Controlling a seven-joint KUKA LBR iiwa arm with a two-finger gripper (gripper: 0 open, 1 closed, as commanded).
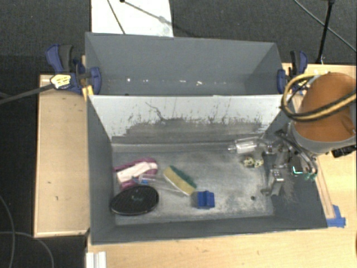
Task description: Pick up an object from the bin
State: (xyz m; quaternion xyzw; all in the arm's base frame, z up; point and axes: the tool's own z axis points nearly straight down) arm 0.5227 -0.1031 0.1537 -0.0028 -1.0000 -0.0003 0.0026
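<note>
1. I see the grey metal bin (184, 116) sitting on a pale wooden bench (56, 166), with dark floor around it. The bin's floor is scuffed.
2. The arm (326, 108), under its orange cover, comes in from the right.
3. A black round disc (134, 200) lies flat in the near left corner.
4. Just behind it is a pink-and-white packet (135, 171), its long axis roughly left to right.
5. A yellow-and-green sponge (179, 181) runs diagonally, far-left to near-right.
6. The claw (273, 186) hangs over bare floor at the right end. I cannot tell how far it is open, and I see nothing in it.
7. A blue block (204, 199) sits just beside the sponge's near end.
8. A clear silvery piece (244, 146) lies left to right by the back wall, and a small yellowish bit (251, 162) is nearest the claw, to its left.
</note>
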